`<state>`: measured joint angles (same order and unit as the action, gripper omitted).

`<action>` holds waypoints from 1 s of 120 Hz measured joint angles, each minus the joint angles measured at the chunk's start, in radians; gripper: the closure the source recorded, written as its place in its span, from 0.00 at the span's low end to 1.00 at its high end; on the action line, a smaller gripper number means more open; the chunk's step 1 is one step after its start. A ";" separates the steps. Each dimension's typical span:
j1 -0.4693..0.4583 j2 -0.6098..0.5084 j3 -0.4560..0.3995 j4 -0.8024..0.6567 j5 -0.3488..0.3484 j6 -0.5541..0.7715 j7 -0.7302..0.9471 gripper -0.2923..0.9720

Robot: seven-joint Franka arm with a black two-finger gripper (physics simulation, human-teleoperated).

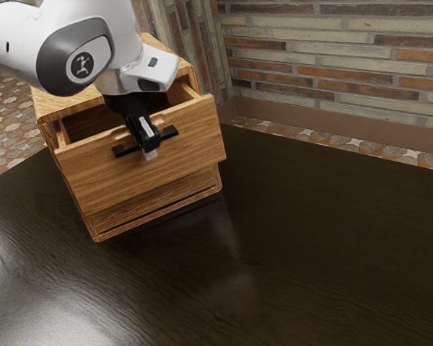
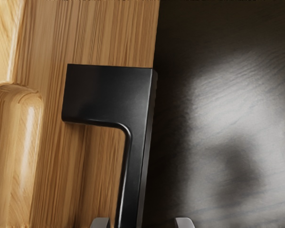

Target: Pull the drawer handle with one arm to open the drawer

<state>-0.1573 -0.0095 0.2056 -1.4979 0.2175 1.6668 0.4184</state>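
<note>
The dark bench (image 1: 310, 252) carries a wooden cabinet (image 1: 151, 198) near the exterior view's left, in front of a brick wall (image 1: 332, 50). Its upper drawer (image 1: 180, 155) stands partly pulled out of the cabinet; the part of its inside that I can see is bare wood. The black handle (image 1: 169, 132) sits across the drawer's front, and my gripper (image 1: 148, 144) comes down on it from above, at about the bar's middle. From the wrist view the handle's bar runs between my two fingertips (image 2: 100, 222). There is a gap on each side of it, so the gripper is spread around the handle, not clamped.
</note>
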 joint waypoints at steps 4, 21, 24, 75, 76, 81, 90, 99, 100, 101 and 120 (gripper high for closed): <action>0.001 -0.004 -0.004 -0.004 0.000 0.001 0.000 0.70; 0.007 -0.015 -0.020 -0.022 0.000 0.004 -0.004 0.70; 0.008 -0.018 -0.023 -0.025 0.000 0.005 -0.005 0.70; -0.028 -0.078 -0.077 -0.084 -0.002 0.002 -0.027 0.72; -0.029 -0.079 -0.078 -0.085 -0.003 0.002 -0.028 0.72; -0.033 -0.083 -0.078 -0.091 -0.003 0.001 -0.030 0.72; -0.037 -0.091 -0.077 -0.100 -0.002 -0.001 -0.033 0.71; -0.036 -0.099 -0.076 -0.108 -0.001 -0.002 -0.036 0.72; -0.036 -0.100 -0.076 -0.109 -0.001 -0.002 -0.037 0.72; -0.036 -0.100 -0.076 -0.110 -0.001 -0.002 -0.037 0.72; -0.030 -0.121 -0.082 -0.129 0.000 -0.003 -0.043 0.72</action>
<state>-0.1872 -0.1310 0.1234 -1.6270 0.2178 1.6635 0.3758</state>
